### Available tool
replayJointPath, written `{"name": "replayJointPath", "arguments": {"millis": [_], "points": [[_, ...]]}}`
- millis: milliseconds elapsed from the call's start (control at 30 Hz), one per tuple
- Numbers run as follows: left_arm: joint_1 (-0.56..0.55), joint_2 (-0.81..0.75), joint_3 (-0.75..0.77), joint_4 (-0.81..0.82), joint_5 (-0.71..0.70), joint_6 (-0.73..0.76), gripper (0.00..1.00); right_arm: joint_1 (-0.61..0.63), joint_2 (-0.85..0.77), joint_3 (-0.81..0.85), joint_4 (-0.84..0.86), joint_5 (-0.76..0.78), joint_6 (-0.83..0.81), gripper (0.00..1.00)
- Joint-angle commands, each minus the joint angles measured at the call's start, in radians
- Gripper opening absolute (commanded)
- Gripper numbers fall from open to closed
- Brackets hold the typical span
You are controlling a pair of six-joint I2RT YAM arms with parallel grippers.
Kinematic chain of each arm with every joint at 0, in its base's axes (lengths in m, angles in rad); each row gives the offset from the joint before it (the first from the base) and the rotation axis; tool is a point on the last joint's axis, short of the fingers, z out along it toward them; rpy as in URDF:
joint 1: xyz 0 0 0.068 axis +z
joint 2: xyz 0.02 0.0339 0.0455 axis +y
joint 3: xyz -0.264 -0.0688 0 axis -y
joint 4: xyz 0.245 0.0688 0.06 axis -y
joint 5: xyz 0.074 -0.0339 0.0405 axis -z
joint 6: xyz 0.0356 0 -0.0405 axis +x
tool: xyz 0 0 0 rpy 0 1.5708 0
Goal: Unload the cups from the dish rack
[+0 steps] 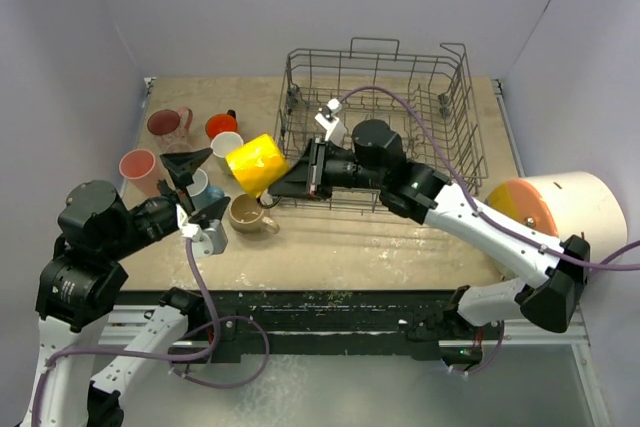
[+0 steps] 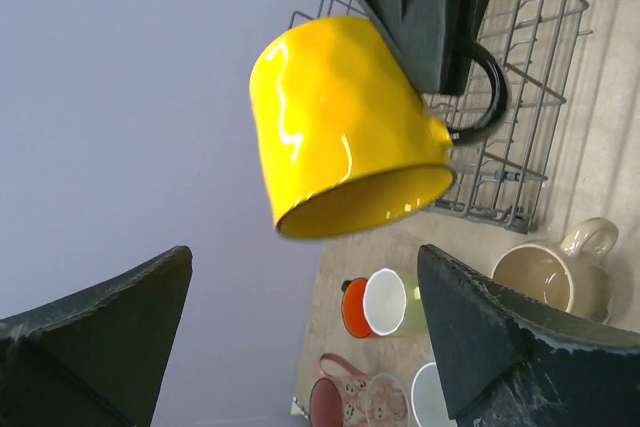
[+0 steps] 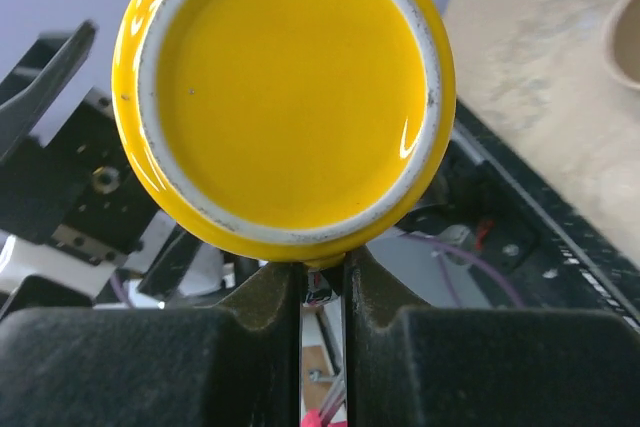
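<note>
My right gripper [image 1: 293, 175] is shut on the black handle of a yellow cup [image 1: 258, 164] and holds it in the air, tilted, left of the grey wire dish rack [image 1: 440, 107]. In the right wrist view the cup's base [image 3: 285, 92] fills the frame above the closed gripper [image 3: 322, 275]. My left gripper [image 1: 186, 173] is open and empty just left of the cup. In its wrist view [image 2: 300, 347] the yellow cup [image 2: 340, 127] hangs above and between the jaws. I see no cup inside the rack.
On the table at left stand a pink mug [image 1: 168, 124], an orange cup [image 1: 221, 126], a pale cup [image 1: 228, 145], a pink tumbler [image 1: 138, 169], a blue cup [image 1: 207, 190] and a beige mug [image 1: 250, 214]. A big white cylinder with an orange end [image 1: 560, 207] lies at right.
</note>
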Motion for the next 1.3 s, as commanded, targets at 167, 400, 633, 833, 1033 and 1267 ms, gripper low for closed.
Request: {"name": "replayJointPath", "arguments": {"millis": [167,400,633,833,1033,1267], "points": [[0.003,0.029,-0.001,0.035,0.087,0.021,0.9,0.136,-0.018,-0.066,0.449,-0.029,0.165,0.0],[0.002,0.004,-0.011,0.071,0.095,-0.007,0.57,0.185,-0.015,-0.202,0.625,-0.004,0.255,0.0],[0.003,0.009,-0.03,0.062,0.124,-0.005,0.39,0.224,0.021,-0.229,0.766,-0.013,0.312,0.0],[0.002,0.04,-0.037,0.011,0.162,0.01,0.16,0.225,-0.008,-0.258,0.744,-0.025,0.304,0.05],[0.003,0.084,-0.073,-0.065,0.189,-0.025,0.0,0.103,-0.188,-0.176,0.104,0.111,0.024,0.58],[-0.004,0.336,-0.037,-0.245,0.124,-0.007,0.0,-0.217,-0.273,0.018,-0.545,0.384,-0.303,0.89]]}}
